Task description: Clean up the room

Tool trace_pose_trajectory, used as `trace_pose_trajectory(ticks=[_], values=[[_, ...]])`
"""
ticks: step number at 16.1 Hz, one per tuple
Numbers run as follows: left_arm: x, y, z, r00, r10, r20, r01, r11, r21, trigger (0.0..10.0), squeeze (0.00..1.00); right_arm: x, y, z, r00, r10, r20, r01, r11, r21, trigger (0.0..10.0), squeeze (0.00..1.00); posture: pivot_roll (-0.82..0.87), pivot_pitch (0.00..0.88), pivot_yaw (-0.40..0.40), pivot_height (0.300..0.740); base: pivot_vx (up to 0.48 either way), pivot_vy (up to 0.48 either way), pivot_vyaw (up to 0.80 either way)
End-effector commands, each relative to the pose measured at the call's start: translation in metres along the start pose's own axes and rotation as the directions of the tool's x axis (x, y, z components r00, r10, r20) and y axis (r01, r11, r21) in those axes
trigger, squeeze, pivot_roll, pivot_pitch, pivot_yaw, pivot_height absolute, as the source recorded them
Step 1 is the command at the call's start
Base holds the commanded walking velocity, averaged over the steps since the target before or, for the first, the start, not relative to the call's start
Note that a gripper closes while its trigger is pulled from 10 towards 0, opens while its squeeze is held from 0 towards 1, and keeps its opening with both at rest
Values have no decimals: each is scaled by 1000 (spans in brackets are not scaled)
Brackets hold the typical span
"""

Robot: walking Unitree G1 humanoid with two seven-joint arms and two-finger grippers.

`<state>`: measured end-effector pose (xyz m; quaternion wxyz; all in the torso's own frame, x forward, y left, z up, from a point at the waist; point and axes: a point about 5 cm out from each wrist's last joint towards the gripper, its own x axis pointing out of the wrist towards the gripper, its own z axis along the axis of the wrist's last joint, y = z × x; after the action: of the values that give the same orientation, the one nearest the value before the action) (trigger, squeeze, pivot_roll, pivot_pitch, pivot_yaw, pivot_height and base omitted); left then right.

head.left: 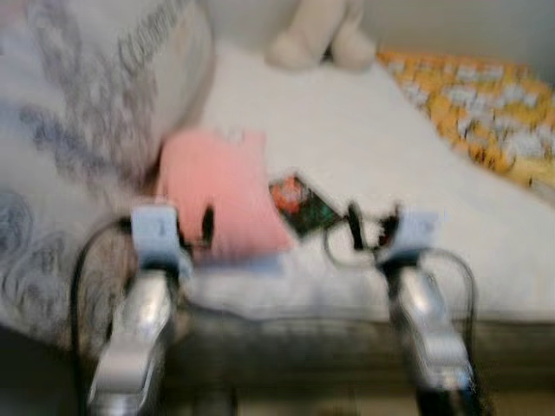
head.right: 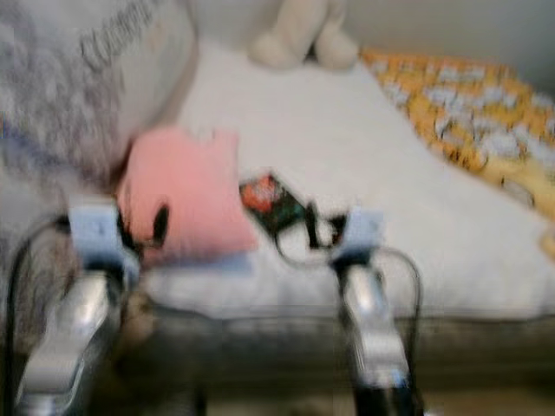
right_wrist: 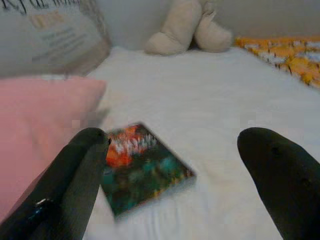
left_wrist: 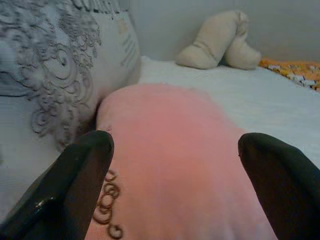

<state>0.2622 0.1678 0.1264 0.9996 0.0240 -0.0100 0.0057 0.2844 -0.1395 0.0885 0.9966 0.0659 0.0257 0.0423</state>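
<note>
A pink cushion (head.left: 217, 191) lies on the white bed (head.left: 347, 139), against a large grey patterned pillow (head.left: 87, 113). Beside it lies a small dark book with an orange and teal cover (right_wrist: 140, 167), also seen as the book (head.left: 299, 204) in the blurred eye view. My left gripper (left_wrist: 175, 165) is open, its fingers (left_wrist: 75, 185) spread over the near end of the pink cushion (left_wrist: 170, 155). My right gripper (right_wrist: 175, 170) is open just before the book, one finger (right_wrist: 75, 175) at the book's near corner. Nothing is held.
A beige plush toy (head.left: 321, 35) sits at the far end of the bed by the wall. An orange and white patterned blanket (head.left: 486, 104) covers the bed's right side. The dark bed frame edge (head.left: 295, 347) runs below my arms.
</note>
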Motion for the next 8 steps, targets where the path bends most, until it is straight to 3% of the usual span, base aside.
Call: trace_pose_trajectory(ticks=[1, 2, 5, 8], values=[[4, 1, -4, 999, 30, -19, -30, 1000, 9, 10000, 0, 2, -12, 3, 999, -33, 8, 33, 999, 4, 10000, 0, 151, 12, -63, 732, 0, -480, 0], [5, 3, -5, 998, 48, -28, -47, 999, 16, 10000, 0, 3, -12, 3, 999, -33, 6, 33, 999, 2, 10000, 0, 151, 12, -62, 732, 0, -480, 0], [8, 6, -3, 997, 67, -23, -66, 997, 34, 10000, 0, 7, -16, -1, 999, -50, 2, 50, 999, 6, 10000, 0, 158, 15, -58, 732, 0, -480, 800], [9, 4, -4, 998, 58, -24, -57, 998, 38, 10000, 0, 10, -13, -2, 999, -44, 2, 44, 999, 4, 10000, 0, 161, 12, -59, 732, 0, -480, 0]])
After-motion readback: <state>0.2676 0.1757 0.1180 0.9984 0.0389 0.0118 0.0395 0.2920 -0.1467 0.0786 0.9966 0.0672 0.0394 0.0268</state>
